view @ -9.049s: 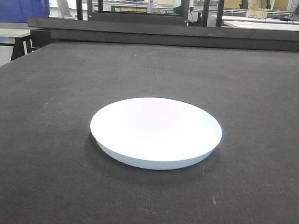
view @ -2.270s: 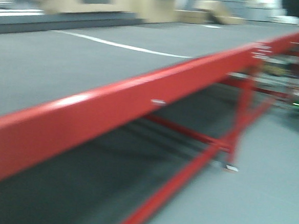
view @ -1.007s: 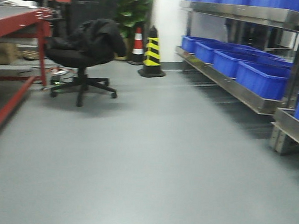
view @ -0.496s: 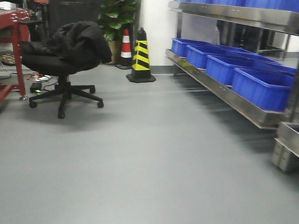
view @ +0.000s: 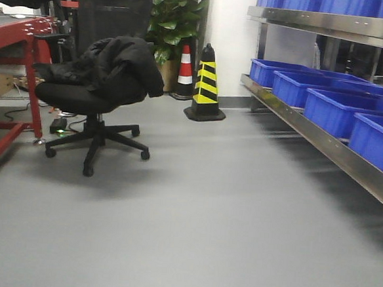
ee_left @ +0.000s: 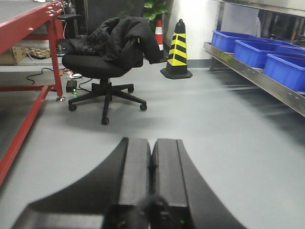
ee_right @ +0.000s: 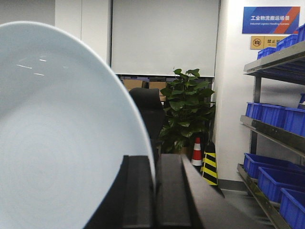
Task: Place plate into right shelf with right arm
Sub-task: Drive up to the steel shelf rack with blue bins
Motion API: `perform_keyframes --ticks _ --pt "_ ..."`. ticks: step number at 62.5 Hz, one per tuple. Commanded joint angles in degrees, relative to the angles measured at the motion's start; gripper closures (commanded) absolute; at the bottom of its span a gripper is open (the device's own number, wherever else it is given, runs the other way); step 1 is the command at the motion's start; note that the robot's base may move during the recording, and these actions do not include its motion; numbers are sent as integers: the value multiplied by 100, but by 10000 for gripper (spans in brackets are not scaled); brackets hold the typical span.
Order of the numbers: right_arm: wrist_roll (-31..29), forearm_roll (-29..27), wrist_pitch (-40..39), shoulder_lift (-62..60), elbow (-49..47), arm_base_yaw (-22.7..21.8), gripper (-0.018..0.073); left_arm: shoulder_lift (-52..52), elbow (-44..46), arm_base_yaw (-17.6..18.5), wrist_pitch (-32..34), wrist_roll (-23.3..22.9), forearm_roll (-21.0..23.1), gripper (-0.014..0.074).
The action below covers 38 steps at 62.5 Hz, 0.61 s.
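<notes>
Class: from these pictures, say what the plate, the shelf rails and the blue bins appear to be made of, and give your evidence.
Plate: likely glazed ceramic, possibly melamine; white with glossy glints.
Shelf rails: stainless-looking metal; silvery reflective sheen.
Blue bins: probably moulded plastic; uniform colour, rounded rims.

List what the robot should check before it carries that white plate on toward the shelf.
1. Plate gripped by right tool: ok, rim sits between its fingers.
2. Left tool shut and empty: ok.
3. Right shelf in sight: ok, ahead on the right.
4. Free spot among the blue bins: cannot tell.
5. Floor toward the shelf free: ok; office chair and striped cone stand left of it.
</notes>
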<state>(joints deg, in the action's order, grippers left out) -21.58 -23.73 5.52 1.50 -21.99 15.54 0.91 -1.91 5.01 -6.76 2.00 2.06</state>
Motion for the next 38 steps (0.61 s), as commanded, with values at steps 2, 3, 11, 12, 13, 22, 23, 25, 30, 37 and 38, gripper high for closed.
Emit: perform_keyframes --ticks 2,3,11,12,13,22,23,25,30,37,38 --pt "-7 -57 -515 96 -159 -22 503 37 -46 29 499 -19 33 643" --pt "-7 -57 -515 96 -159 -22 503 37 -46 29 499 -19 33 643" --pt "-7 -57 -515 96 -159 -22 503 37 -46 29 499 -19 33 643" --pt "-7 -57 -515 96 -159 -22 503 37 -46 29 499 -19 33 643" --pt "-7 -57 -515 96 -159 -22 503 37 -46 29 499 -19 33 643" --pt "-7 -57 -515 96 -159 -22 503 37 -46 29 499 -19 33 643" --pt "-7 -57 -515 96 -159 -22 503 37 -46 29 499 -19 33 643" --pt "-7 -57 -515 96 -159 -22 503 37 -46 29 499 -19 33 643" --pt "-7 -57 -515 96 -159 -22 503 37 -46 29 499 -19 33 643" --pt "-7 -57 -515 96 -159 -22 503 37 -46 29 499 -19 33 643" --pt "-7 -57 -515 96 -159 -22 503 37 -46 29 499 -19 33 643"
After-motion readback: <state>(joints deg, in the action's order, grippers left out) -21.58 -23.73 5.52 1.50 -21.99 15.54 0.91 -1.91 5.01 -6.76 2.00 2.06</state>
